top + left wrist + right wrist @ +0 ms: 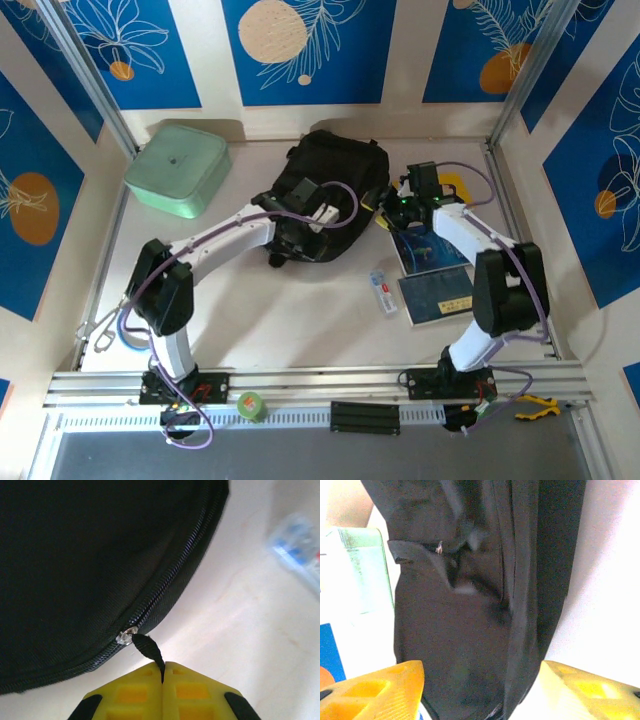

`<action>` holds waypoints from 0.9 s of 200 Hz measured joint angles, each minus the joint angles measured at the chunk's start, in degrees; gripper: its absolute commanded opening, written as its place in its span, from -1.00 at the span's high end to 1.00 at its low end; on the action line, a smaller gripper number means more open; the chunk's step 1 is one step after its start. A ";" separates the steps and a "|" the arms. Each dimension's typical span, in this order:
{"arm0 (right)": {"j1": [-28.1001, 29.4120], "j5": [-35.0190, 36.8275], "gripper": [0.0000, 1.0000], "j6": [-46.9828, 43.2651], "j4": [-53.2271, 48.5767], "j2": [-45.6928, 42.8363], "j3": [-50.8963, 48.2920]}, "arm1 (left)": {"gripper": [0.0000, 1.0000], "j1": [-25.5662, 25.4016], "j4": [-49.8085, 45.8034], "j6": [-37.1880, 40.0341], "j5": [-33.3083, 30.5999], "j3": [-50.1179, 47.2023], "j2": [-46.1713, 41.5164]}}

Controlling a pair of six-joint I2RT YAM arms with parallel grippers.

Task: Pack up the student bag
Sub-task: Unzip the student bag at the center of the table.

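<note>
Near the front rail point(320, 380), a green tape roll point(250, 405) is lying. Farther in, the student bag point(330, 185) is resting on the surface point(300, 320), left gripper point(163, 674) pinching its zipper pull point(148, 650), right gripper point(482, 672) spread, facing its side. Blue leaf-patterned wall panels point(300, 50) are enclosing the back.

My right gripper point(480, 692) stands wide open, one yellow finger point(372, 692) at the lower left and the other at the lower right. Between and ahead of them lies the student bag point(470, 605), its black fabric creased, a small silvery zipper pull point(439, 547) near its top. A pale green box sits left of it, the bare table point(610, 580) to the right
</note>
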 measured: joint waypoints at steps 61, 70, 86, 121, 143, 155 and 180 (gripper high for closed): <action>-4.55 0.11 -0.33 2.56 -5.75 -8.17 -6.51 | 1.00 -5.14 4.48 1.46 4.87 7.28 7.56; -4.02 0.31 -0.33 3.74 -5.86 -8.50 -7.91 | 1.00 -5.27 4.74 1.53 5.29 7.28 8.00; -2.86 0.31 -0.33 5.88 -5.53 -8.68 -10.43 | 1.00 -5.29 5.07 2.16 5.77 7.28 8.55; 1.49 0.50 -0.32 9.27 -4.20 -7.21 -12.17 | 1.00 -5.29 5.09 3.41 6.19 7.30 8.70; 3.39 0.57 -0.11 10.71 -2.60 -4.63 -12.11 | 1.00 -5.29 4.96 4.02 6.38 7.30 8.70; 3.69 0.76 0.11 11.54 -1.92 -3.23 -12.11 | 1.00 -5.29 4.96 4.04 6.38 7.30 8.70; 3.69 1.38 0.46 12.31 -1.01 -1.42 -12.00 | 1.00 -5.29 4.61 4.02 6.05 7.30 8.70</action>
